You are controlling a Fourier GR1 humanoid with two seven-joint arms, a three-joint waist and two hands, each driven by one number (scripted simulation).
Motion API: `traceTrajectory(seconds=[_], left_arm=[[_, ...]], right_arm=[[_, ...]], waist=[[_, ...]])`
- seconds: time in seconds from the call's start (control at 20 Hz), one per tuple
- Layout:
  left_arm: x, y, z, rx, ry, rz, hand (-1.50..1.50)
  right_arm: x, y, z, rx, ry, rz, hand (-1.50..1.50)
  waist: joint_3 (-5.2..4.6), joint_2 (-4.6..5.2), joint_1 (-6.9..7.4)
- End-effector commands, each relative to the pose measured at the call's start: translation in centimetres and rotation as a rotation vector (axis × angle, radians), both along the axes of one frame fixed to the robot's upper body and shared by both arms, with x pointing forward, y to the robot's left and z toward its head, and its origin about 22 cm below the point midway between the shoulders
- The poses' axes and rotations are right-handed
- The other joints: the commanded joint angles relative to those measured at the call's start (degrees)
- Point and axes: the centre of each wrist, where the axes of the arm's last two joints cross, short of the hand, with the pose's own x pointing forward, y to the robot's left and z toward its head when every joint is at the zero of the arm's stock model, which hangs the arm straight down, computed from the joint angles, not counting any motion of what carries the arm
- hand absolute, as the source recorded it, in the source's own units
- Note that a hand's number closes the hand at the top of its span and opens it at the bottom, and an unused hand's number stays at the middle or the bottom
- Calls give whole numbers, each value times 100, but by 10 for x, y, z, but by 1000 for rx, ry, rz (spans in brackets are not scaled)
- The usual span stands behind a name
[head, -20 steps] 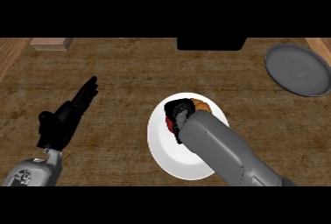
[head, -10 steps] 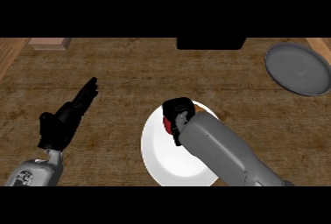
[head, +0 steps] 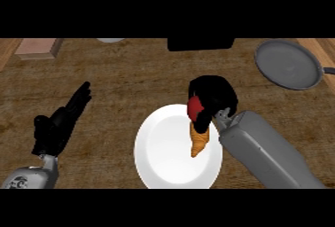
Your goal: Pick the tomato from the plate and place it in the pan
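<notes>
The red tomato (head: 194, 107) shows between the curled fingers of my right hand (head: 216, 91), which is shut on it above the far edge of the white plate (head: 163, 150). Most of the tomato is hidden by the hand. The grey pan (head: 288, 64) lies at the far right of the wooden counter, apart from the hand. My left hand (head: 59, 126) rests open at the left, fingers pointing away.
An orange pastry-like piece (head: 198, 141) lies on the plate's right side, just below the tomato. A black box (head: 200, 43) stands at the back centre. A pale wooden block (head: 38, 48) sits at the back left, with a small white object (head: 110, 40) beside it.
My right hand has risen and shifted a little to the right with the tomato in it, uncovering the orange piece on the plate. The left hand has stayed put.
</notes>
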Motion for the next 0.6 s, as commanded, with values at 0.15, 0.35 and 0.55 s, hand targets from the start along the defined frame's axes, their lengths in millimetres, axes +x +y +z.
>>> traceTrajectory(seconds=[0.15,0.35,0.55], left_arm=[[-10,5,5,0,-14,-4,0],[-5,-7,7,-1,-30,-39,0],[3,-17,16,1,-41,-55,0]], right_arm=[[-40,-54,53,110,-512,-76,150],[-81,-87,45,148,-565,-136,150],[-65,-124,20,240,-631,-284,150]], waist=[[-2,-23,6],[-9,76,168],[-5,126,290]])
